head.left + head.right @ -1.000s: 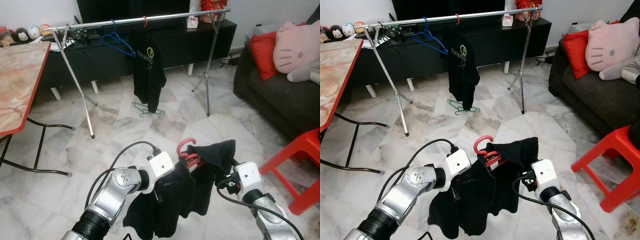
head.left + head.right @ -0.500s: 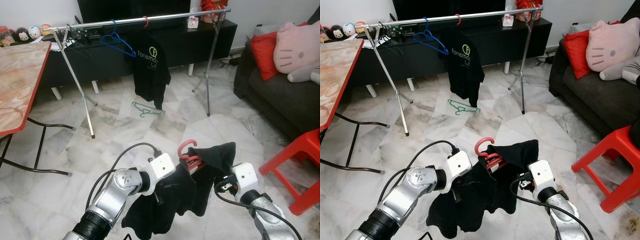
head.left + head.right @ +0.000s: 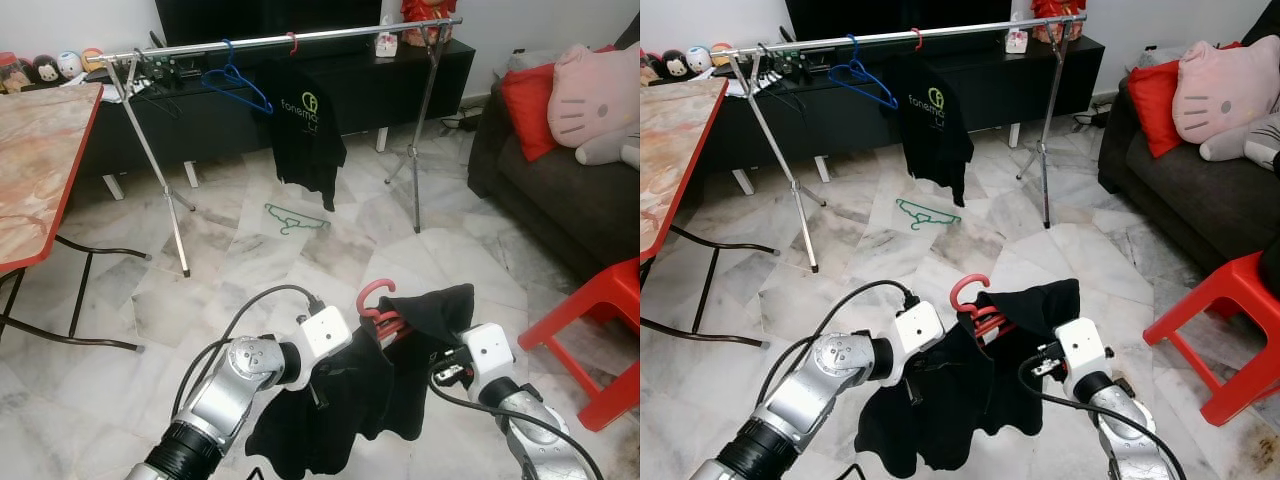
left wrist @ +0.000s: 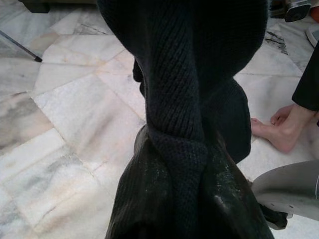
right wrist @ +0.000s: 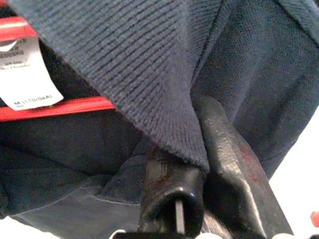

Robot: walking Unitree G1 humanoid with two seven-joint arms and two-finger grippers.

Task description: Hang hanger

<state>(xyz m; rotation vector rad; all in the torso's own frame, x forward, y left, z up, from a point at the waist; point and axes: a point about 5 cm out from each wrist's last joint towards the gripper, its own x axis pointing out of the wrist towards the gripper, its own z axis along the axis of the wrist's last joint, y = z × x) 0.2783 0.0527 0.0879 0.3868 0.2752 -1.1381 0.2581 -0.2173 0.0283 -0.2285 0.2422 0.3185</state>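
A: Left hand [image 3: 318,385] and right hand [image 3: 440,365]: status?

B: Both buried in the dark garment [image 3: 385,385]. Right hand's fingers [image 5: 199,164] clenched on its knit fabric. Left hand's grip: closed on the cloth too.

A: Red hanger [image 3: 378,305]?

B: Between the two hands, hook up, garment draped over it. Clothes rail [image 3: 290,40] well ahead of both, carrying a black T-shirt [image 3: 310,135] and a blue hanger [image 3: 235,85].

A shirt [image 3: 385,385] on a hanger [image 3: 375,300] hangs between my two grippers — left gripper [image 3: 318,385] one side, right gripper [image 3: 440,372] the other. Ahead stands the rail [image 3: 280,40]; a table [image 3: 40,170] lies left, a sofa [image 3: 560,200] right.
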